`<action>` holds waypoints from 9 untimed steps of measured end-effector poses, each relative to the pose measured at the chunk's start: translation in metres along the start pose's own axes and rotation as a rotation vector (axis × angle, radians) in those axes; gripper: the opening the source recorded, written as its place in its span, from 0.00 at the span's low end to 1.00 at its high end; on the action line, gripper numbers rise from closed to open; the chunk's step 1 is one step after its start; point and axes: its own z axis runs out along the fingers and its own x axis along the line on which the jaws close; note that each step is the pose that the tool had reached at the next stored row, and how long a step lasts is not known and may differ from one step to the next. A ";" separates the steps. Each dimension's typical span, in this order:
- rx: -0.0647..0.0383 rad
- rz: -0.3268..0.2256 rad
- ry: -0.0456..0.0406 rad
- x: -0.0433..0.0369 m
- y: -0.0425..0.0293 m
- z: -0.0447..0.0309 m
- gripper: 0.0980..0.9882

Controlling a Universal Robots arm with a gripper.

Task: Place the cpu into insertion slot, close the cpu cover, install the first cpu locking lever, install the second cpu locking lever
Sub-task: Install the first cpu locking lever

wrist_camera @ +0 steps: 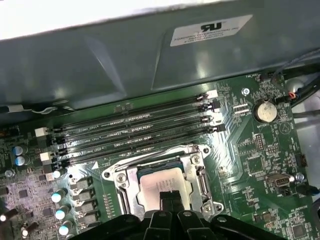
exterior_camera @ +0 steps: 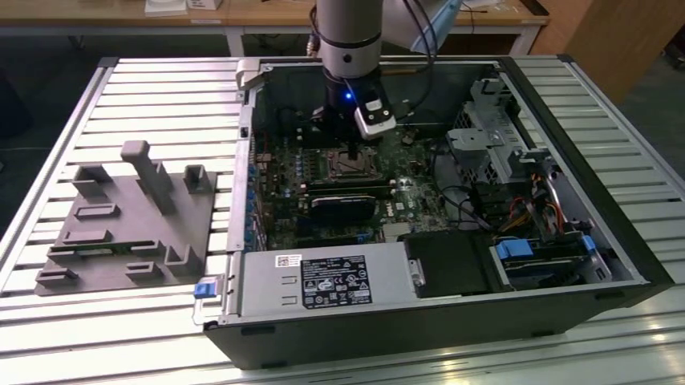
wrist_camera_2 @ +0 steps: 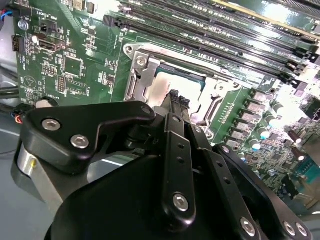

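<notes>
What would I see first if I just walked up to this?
The big open computer case on the slatted table, with the robot arm reaching down into it. Its black tool hangs right over the pale square cpu, which sits in the shiny insertion slot on the green board.

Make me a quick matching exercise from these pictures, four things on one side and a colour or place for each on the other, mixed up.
Things
1. cpu
2. memory slots
3. gripper
4. grey fixture block

Descriptions
A. long, black, in parallel rows on the green board
B. on the slatted table outside the computer case, at the exterior view's left
C. pale silvery square inside the metal-rimmed socket
D. black, poised right above the socket

Pairs: 1-C, 2-A, 3-D, 4-B
</notes>
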 end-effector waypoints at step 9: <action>-0.001 -0.002 -0.0022 -0.0013 0.0008 -0.0165 0.01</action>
